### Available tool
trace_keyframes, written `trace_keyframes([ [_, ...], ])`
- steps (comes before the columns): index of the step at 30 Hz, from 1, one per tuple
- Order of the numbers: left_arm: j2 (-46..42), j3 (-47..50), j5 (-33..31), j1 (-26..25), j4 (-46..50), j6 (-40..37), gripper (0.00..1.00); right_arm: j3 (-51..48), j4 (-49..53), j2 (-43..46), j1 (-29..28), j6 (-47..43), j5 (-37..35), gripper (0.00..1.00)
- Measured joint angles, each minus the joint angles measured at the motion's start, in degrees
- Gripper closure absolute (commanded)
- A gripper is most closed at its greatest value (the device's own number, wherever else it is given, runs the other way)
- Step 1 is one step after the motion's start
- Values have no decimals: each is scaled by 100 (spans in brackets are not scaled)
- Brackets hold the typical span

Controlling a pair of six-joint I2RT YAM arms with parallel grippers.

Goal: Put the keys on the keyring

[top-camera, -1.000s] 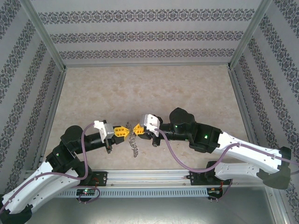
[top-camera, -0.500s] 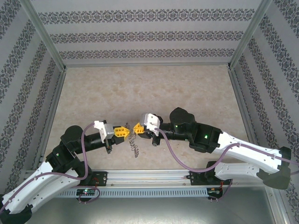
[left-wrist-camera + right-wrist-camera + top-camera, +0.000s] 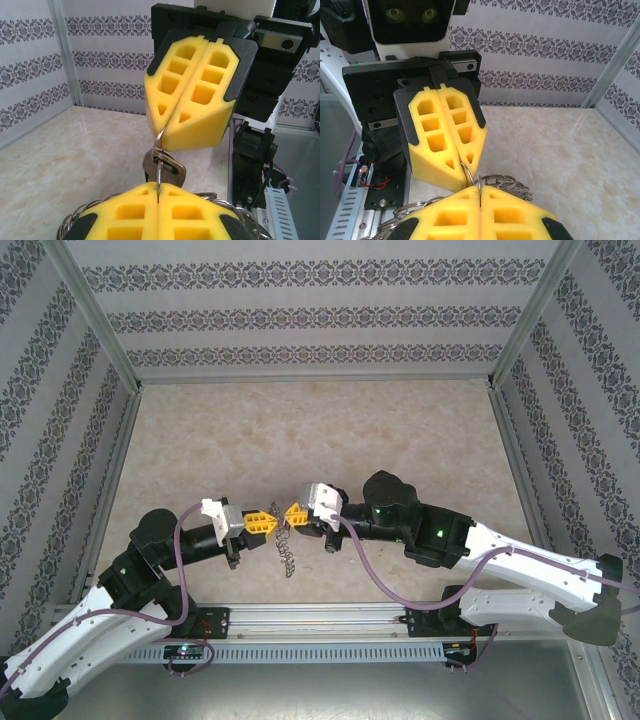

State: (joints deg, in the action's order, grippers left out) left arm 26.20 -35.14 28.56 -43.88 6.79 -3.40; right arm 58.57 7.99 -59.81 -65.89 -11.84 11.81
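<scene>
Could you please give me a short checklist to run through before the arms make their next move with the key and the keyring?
1. Left gripper shut on a thin wire loop of the keyring: ok.
2. Right gripper shut on a separate wire loop, from the opposite side: ok.
3. Tips of the two grippers close together but not touching: ok.
4. Key threaded onto the left gripper's loop: cannot tell. It hangs right at the loop, between the two grippers.
5. Rest of the keyring's loops hanging clear of the table: ok.
</scene>
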Motion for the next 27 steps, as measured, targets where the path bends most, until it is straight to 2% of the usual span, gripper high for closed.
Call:
trace_keyframes([
  [27, -4, 0, 101, 0, 0, 0, 100, -144, -116, 33, -2, -13, 107, 100],
])
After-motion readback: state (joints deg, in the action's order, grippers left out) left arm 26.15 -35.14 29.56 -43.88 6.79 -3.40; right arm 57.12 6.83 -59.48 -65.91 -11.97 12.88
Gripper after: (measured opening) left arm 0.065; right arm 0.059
